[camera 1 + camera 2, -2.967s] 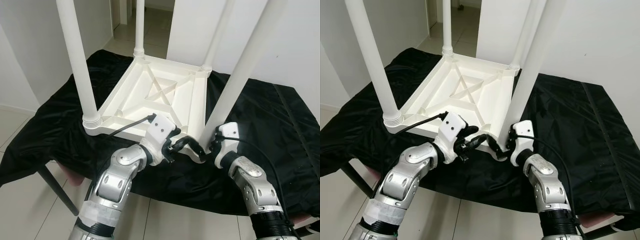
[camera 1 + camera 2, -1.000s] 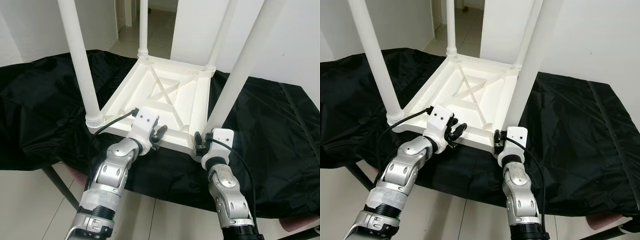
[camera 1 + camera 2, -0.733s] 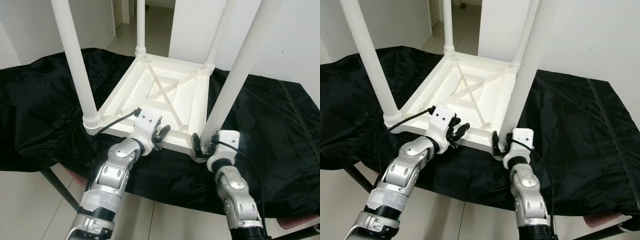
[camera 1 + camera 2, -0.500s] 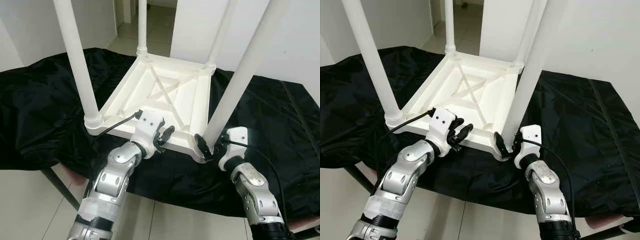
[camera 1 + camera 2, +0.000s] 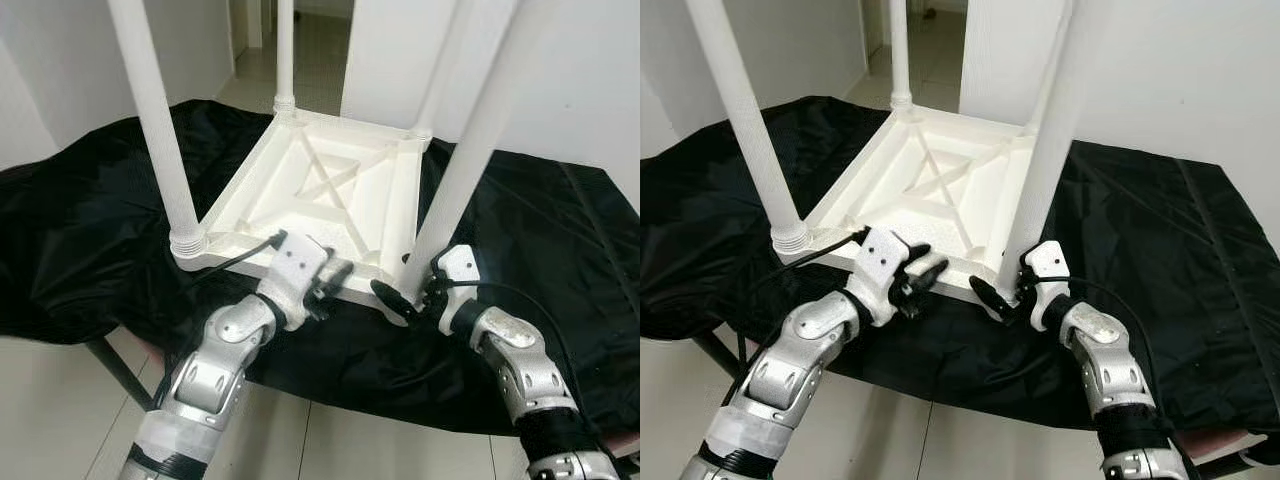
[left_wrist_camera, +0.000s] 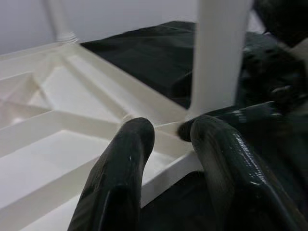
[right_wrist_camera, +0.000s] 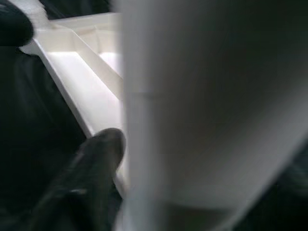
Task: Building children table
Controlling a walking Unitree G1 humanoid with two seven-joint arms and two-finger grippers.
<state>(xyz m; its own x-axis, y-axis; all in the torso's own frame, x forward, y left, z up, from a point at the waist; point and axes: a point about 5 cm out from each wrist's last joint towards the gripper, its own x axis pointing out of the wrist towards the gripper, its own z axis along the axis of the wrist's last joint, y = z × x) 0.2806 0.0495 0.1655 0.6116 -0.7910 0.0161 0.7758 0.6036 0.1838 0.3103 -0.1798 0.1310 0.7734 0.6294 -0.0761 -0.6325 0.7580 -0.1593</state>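
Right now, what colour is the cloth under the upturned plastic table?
Black, slightly shiny cloth; the left eye view shows it best.

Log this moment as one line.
table upside down on black cloth | left gripper open at near rim | right gripper open around near-right leg

A surface draped in crumpled black cloth point(image 5: 90, 250) carries a white children's table point(image 5: 320, 200) lying upside down near its front edge, four legs pointing up. Pale tiled floor point(image 5: 50, 400) shows beneath the cloth's overhang
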